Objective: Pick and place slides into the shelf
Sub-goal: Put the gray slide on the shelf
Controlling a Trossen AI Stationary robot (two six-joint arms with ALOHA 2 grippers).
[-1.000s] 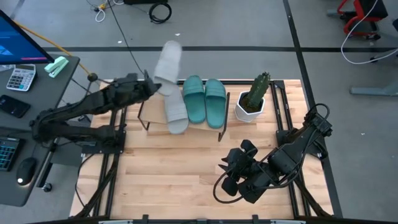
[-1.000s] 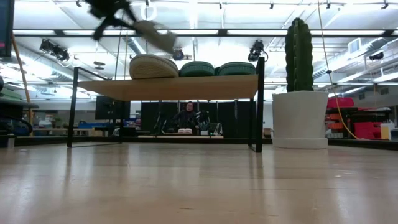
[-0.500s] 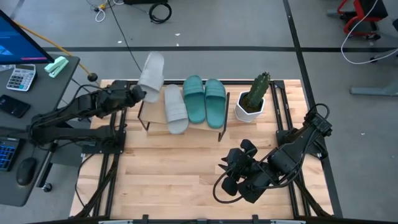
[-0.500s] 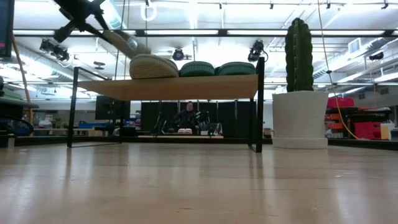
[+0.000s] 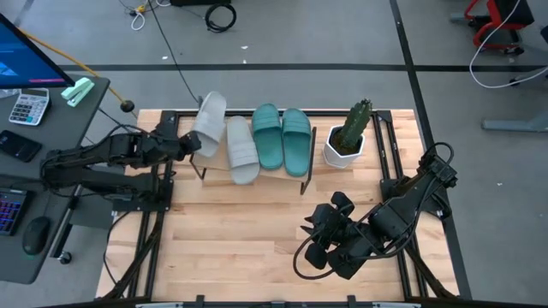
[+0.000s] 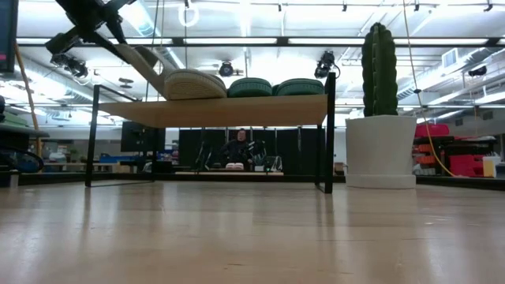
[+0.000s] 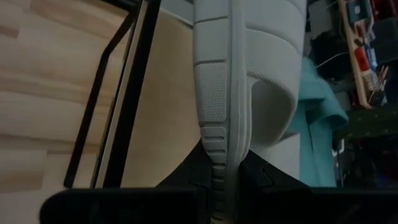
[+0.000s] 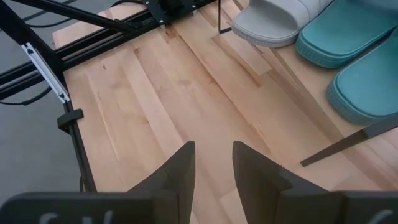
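The left claw [image 5: 181,144] pinches the heel end of a light grey slide [image 5: 208,124], its fingers pressed onto the rim of the sole, as the left wrist view shows with the sole's edge running straight out from between them. The slide's long axis points away from the claw, toward the far edge of the shelf [image 5: 218,167], and it is held tilted: in the low view it slopes down from the claw toward the plank, its far end low over the shelf's left end or touching it; which cannot be told.

Just beyond the held slide, on the side away from the claw's arm, a second grey slide [image 5: 241,151] lies flat on the shelf, and past it two teal slides [image 5: 281,137] lie side by side, all three with long axes parallel. The open slot is therefore the strip between the shelf's left legs and the resting grey slide, directly ahead of and below the claw. The coming move likely turns on levelling the held slide into line with its neighbour and lowering it there without nudging that neighbour.

Farther right stands a potted cactus [image 5: 347,135] on the counter [image 5: 240,231]. The right claw [image 5: 318,242] waits over the near counter, well apart from the shelf, fingers spread and holding nothing; the left arm is plainly the nearer.
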